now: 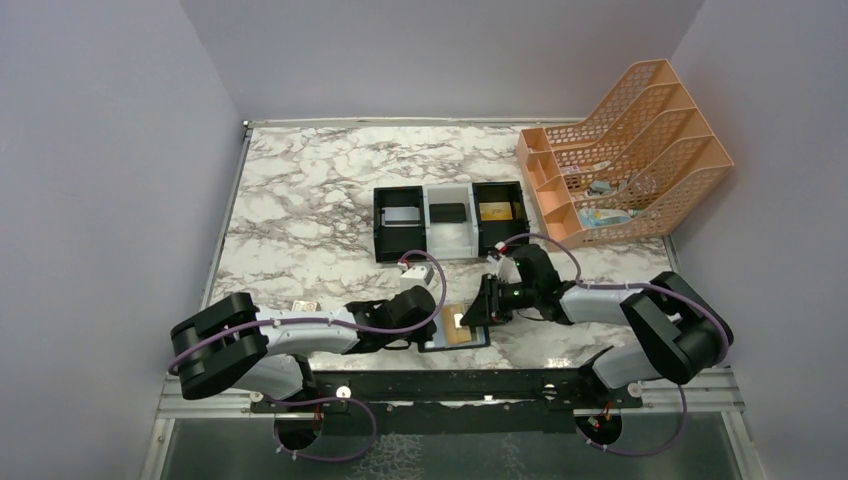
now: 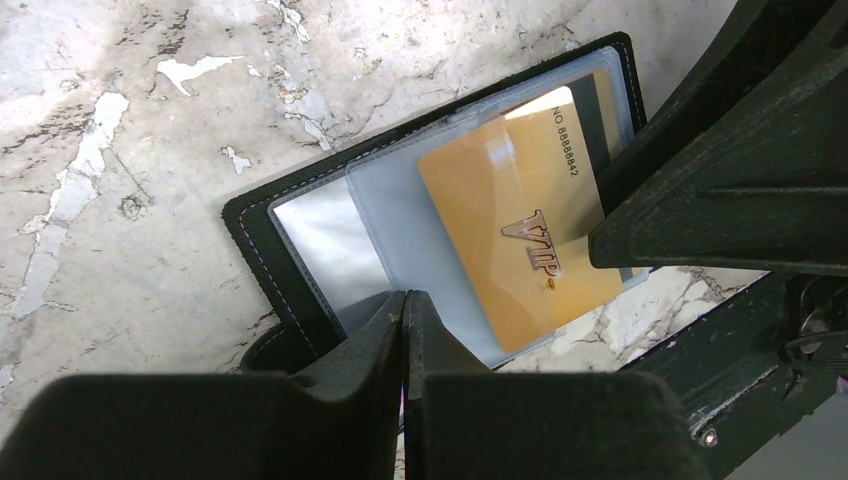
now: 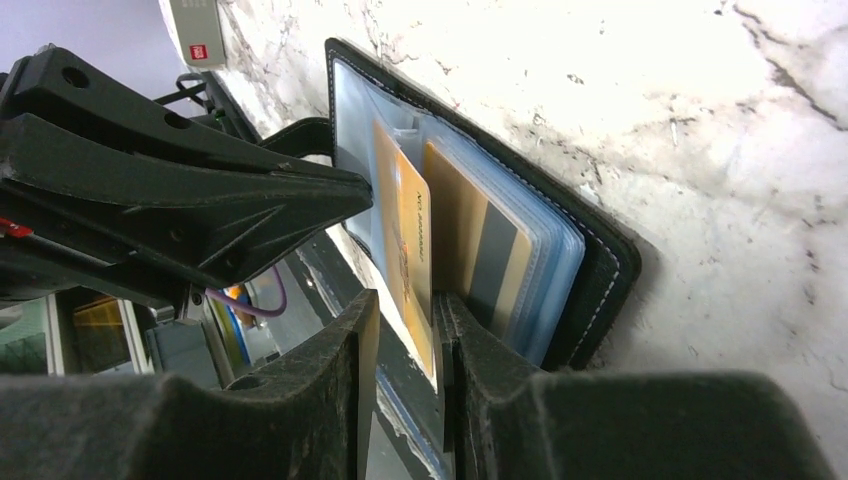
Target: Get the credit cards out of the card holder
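Open holder (image 2: 255, 215) between left claw (image 2: 405, 310) and right claw (image 3: 405, 330).
The left is closed, tips at the holder's left end; the right stands slightly parted, straddling the edge of the gold card (image 2: 500, 220). Just past its fingers a striped card (image 3: 490, 260) sits in a sleeve. Well beyond both claws lies the tray (image 1: 379, 225).

You're working on a white marble-patterned table (image 1: 300, 200) veined in grey, boxed in by plain pale lilac walls (image 1: 100, 150) on the left, back and right. A dark metal rail (image 1: 450, 385) runs along the table's near edge. An orange mesh file rack (image 1: 650, 130) stands at your far right corner. Light is even and soft over the tabletop
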You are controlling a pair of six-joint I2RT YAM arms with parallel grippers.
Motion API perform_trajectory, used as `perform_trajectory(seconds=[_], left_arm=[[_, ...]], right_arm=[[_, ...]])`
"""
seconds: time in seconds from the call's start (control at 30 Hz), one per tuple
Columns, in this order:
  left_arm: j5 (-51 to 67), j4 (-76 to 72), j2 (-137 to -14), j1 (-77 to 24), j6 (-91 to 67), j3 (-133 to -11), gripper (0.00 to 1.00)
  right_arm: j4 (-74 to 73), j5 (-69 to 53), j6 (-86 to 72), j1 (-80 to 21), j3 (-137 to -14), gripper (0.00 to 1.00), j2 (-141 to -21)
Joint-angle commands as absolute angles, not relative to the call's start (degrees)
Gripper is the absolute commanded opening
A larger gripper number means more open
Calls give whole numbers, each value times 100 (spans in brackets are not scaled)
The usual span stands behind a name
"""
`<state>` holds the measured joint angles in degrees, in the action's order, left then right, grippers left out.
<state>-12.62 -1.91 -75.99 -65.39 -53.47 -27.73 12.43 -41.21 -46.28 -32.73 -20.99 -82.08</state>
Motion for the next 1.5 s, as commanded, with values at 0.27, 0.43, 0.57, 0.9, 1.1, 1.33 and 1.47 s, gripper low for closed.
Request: perform_trajectory(seconds=[0.27, 0.43, 0.57, 0.9, 1.1, 1.33, 1.47], left_arm=[[-1327, -96, -7595, -6598, -5396, -2747, 5], [-1336, -118, -7595, -6600, -5414, -2732, 5], [-1341, -101, -7575, -6596, -5397, -2721, 5], [-1500, 210, -7181, -6597, -5442, -2637, 4], [-1548, 386, -6544, -6609, -5406, -2602, 9], [-1095, -201, -6182, -6617, -5121, -2667, 30], [-849, -886, -6605, -6626, -5089, -2703, 30]], right_arm=[[1974, -3965, -4918, -3570, -2134, 23, -8582], [2075, -3852, -5013, -3631, -2093, 23, -8682], [1871, -3569, -5049, -3641, -2087, 9, -8518], [56, -2746, -4233, -3633, -2575, 3, -7602], [66, -2975, -4295, -3638, -2492, 3, -7429], [510, -3379, -4593, -3637, -2448, 3, -7608], [765, -3380, -4787, -3639, -2380, 3, -7715]])
